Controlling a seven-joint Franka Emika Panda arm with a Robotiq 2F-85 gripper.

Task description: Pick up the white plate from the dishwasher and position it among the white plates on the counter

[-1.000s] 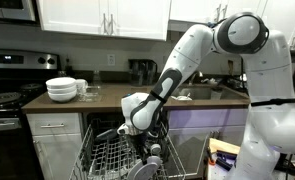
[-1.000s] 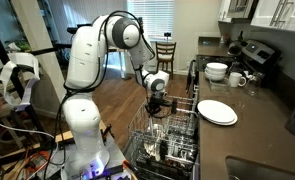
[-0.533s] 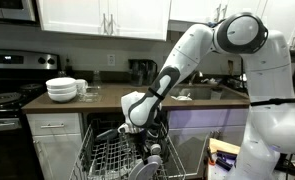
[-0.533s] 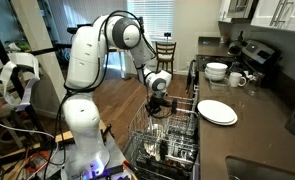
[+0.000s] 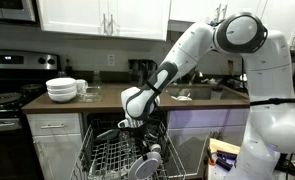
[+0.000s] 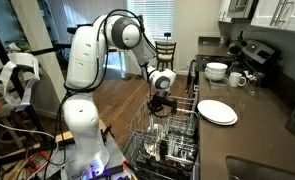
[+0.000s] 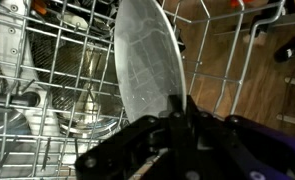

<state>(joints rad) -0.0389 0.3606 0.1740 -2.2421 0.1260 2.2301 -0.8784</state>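
**A:** what's the black two-fingered gripper (image 7: 179, 112) up to here?

**B:** it's clamped on the edge of a round white plate (image 7: 145, 60), one finger on each face (the wrist view shows this best). The plate stands on edge, tilted a bit, down among the tines of the grey wire rack (image 7: 47, 65) in the open dishwasher (image 6: 172, 140).

**A:** and the rest of the plates?

**B:** there's a flat white plate (image 6: 217, 112) lying on the long dark brown counter surface (image 6: 262, 130), well apart from the gripper. Further along is a stack of deep white bowls (image 6: 217, 70).
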